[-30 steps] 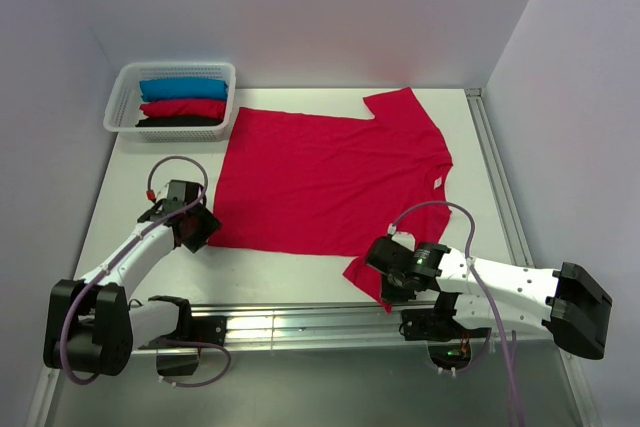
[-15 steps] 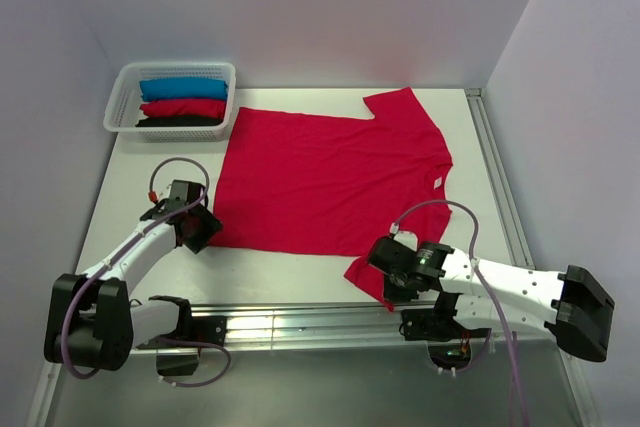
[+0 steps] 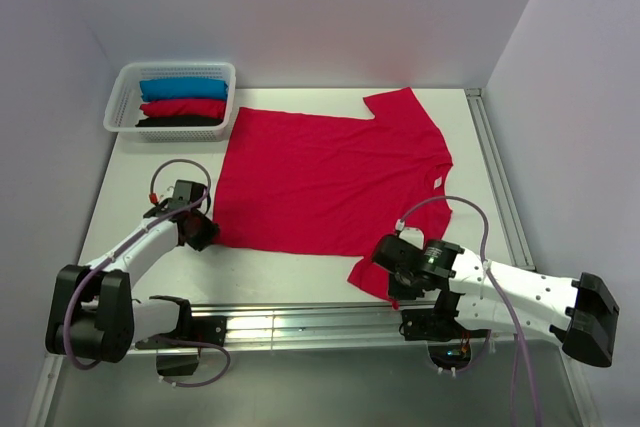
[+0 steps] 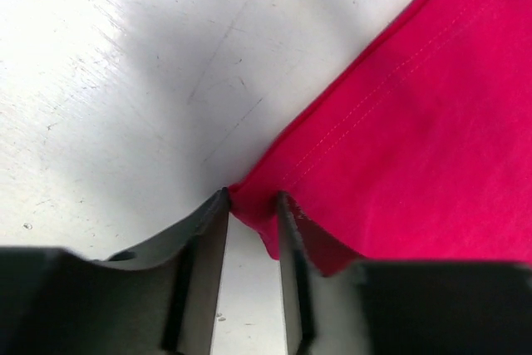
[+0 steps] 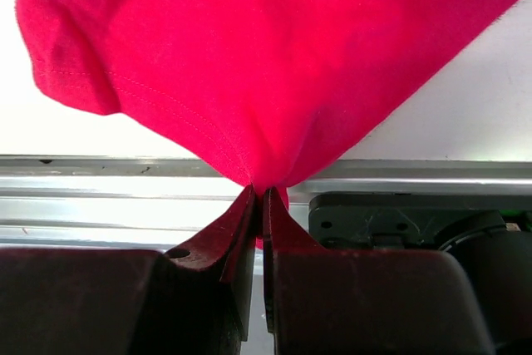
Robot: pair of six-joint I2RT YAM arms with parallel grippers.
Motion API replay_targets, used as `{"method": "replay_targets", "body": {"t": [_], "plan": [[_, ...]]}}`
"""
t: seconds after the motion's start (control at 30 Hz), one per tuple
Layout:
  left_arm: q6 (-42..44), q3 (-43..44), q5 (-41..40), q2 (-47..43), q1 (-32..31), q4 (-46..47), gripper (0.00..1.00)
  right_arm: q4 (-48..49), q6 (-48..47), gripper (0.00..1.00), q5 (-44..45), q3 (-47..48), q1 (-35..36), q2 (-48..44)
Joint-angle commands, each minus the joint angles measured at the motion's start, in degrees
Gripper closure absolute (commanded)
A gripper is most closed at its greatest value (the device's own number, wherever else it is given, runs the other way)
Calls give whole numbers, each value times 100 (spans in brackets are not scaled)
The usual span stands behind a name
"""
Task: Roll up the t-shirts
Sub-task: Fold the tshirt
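Found the crimson t-shirt (image 3: 320,177) spread flat over the middle of the white table (image 3: 150,167), hem toward the left of the top view and neck toward the right, with a small white neck label (image 3: 437,182) showing near the right edge. Saw the far sleeve lying flat at the upper right of the cloth. Found the left gripper (image 4: 252,201) down on the table at the shirt's lower-left hem corner (image 3: 215,240), its jaws a narrow gap apart and the corner of the cloth lodged between the tips; could not tell whether that cloth was truly clamped or only straddled. Found the right gripper (image 5: 258,193) at the lower centre-right of the top view, jaws pressed together on a fold of the near sleeve (image 3: 365,275), pinching it so that the red cloth fanned out from the tips toward the top of the wrist view, with the metal rail (image 5: 125,189) of the table's near edge showing behind. Spotted a white basket (image 3: 120,97) in the upper left, just beside the shirt's upper-left corner, holding three bundles side by side: a blue bundle (image 3: 183,88) uppermost, a red bundle (image 3: 183,107) in the middle, a black bundle (image 3: 180,121) lowest.
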Motion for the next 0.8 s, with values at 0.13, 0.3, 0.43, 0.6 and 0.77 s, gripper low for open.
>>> {"method": "replay_targets", "body": {"t": [0.13, 0.3, 0.43, 0.6, 0.77], "plan": [[-179, -226, 185, 558, -55, 434, 92, -476, 54, 91, 326, 552, 32, -97], [-83, -86, 247, 726, -55, 443, 100, -907, 10, 91, 677, 983, 24, -54], [-65, 81, 177, 594, -63, 163, 99, -1145, -34, 92, 1151, 1430, -20, 78], [-82, 424, 36, 506, -63, -233, 99, -1023, -429, 97, 1328, 1765, -389, 149], [-74, 608, 141, 576, -63, -269, 99, -908, -973, 100, 1372, 2187, -1064, 96]]}}
